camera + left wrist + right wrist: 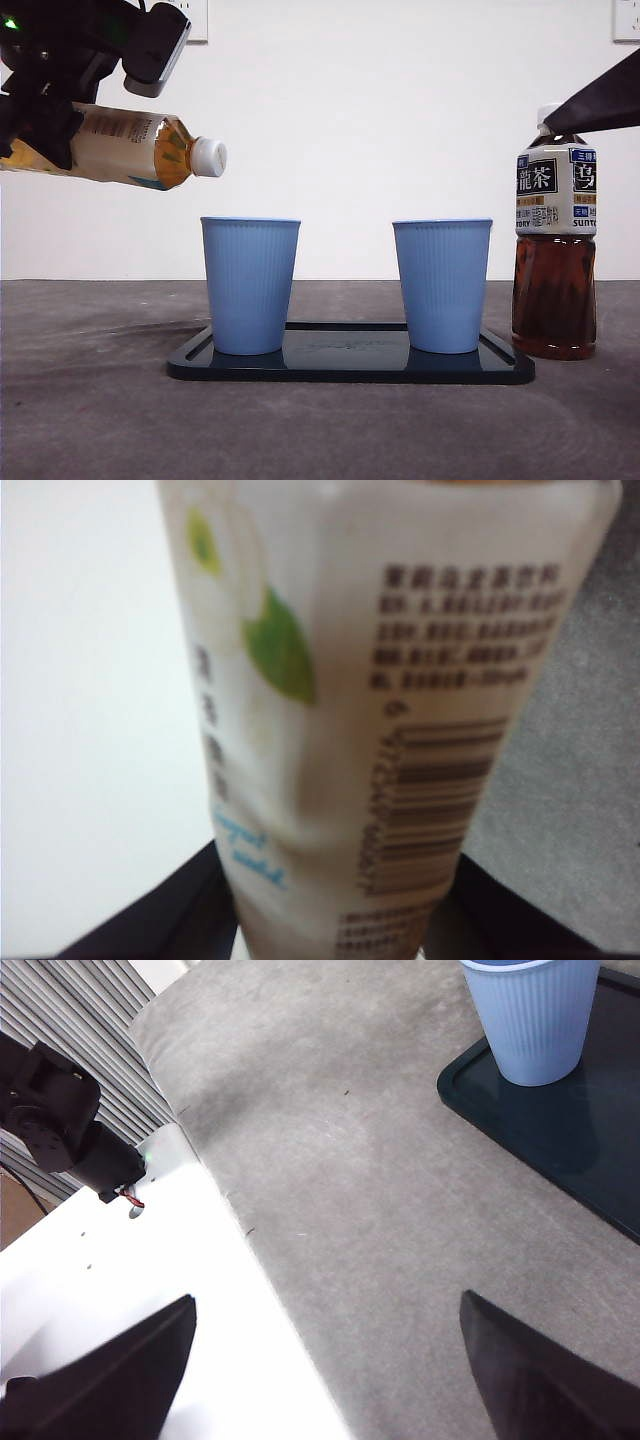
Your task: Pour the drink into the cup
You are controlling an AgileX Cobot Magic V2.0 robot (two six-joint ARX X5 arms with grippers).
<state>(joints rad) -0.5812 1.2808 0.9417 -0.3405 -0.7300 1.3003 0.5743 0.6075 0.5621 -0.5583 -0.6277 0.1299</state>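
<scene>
My left gripper (40,130) is shut on a tea bottle (130,148) with a pale label and white cap (209,157). It holds the bottle nearly level, cap end slightly down, up and to the left of the left blue cup (250,285). The cap is on. In the left wrist view the bottle's label (380,710) fills the picture between my jaws. A second blue cup (442,285) stands to the right on the black tray (350,368). My right gripper (325,1360) is open and empty above bare table.
A dark oolong tea bottle (555,250) stands upright right of the tray, with a black arm tip (600,100) above it. One blue cup (535,1015) and the tray corner (560,1130) show in the right wrist view. White wall behind.
</scene>
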